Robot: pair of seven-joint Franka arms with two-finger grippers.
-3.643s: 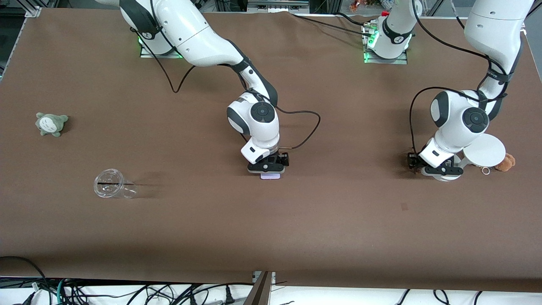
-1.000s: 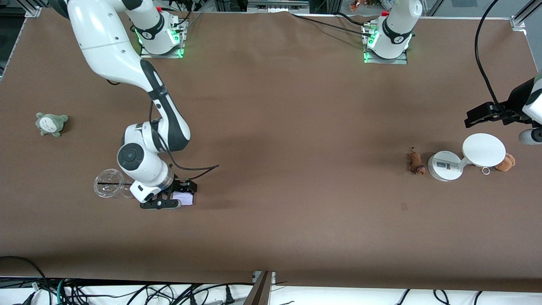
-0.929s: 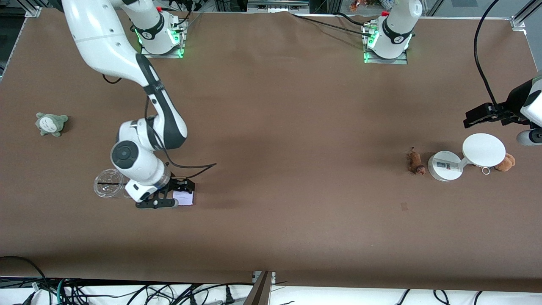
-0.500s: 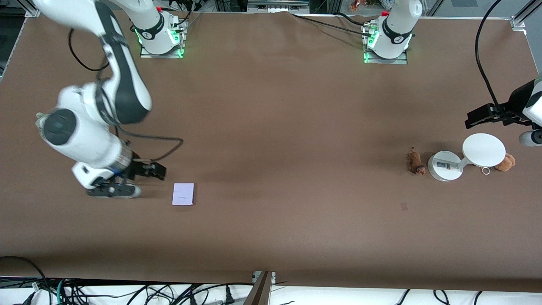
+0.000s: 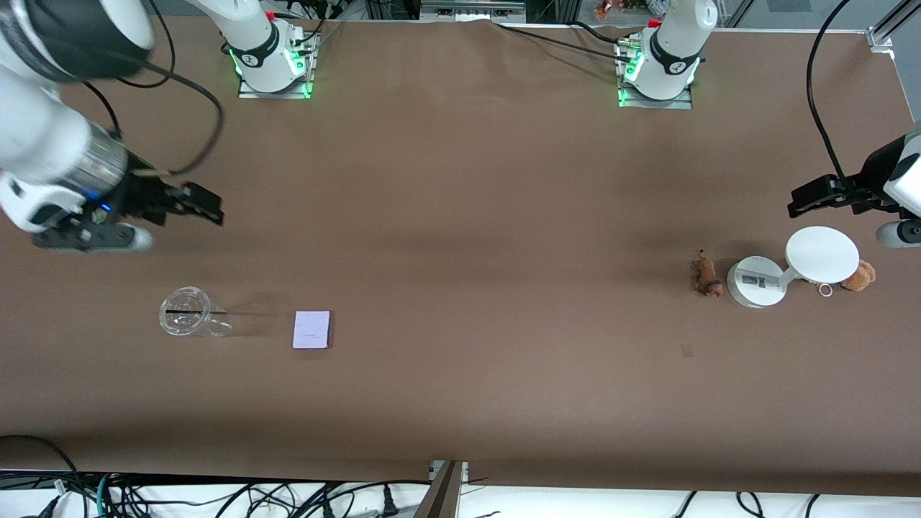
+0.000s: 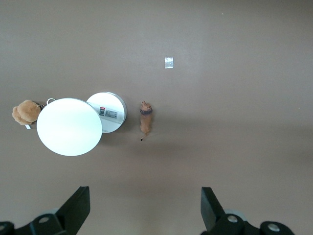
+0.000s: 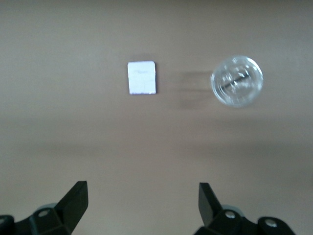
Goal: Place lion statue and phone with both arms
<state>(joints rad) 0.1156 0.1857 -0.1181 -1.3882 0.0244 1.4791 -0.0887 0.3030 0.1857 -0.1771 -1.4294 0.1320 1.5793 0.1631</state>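
The phone (image 5: 311, 329), a pale lavender slab, lies flat on the table beside a clear plastic cup (image 5: 188, 321); it also shows in the right wrist view (image 7: 142, 77). My right gripper (image 5: 180, 205) is open and empty, raised high over the right arm's end of the table. The lion statue (image 5: 705, 277), small and orange-brown, lies beside the white stand's base (image 5: 753, 282); it also shows in the left wrist view (image 6: 145, 117). My left gripper (image 5: 820, 196) is open and empty, raised over the left arm's end of the table.
The stand's round white disc (image 5: 822, 255) hangs over a brown keyring plush (image 5: 860, 275). The cup also shows in the right wrist view (image 7: 237, 81). A small pale patch (image 5: 687, 350) marks the brown table cover (image 5: 504, 216). The grey-green plush is hidden by my right arm.
My right gripper carried the phone to the cup, let it go, then rose and moved away toward the right arm's end. My left gripper left the lion earlier and now holds still.
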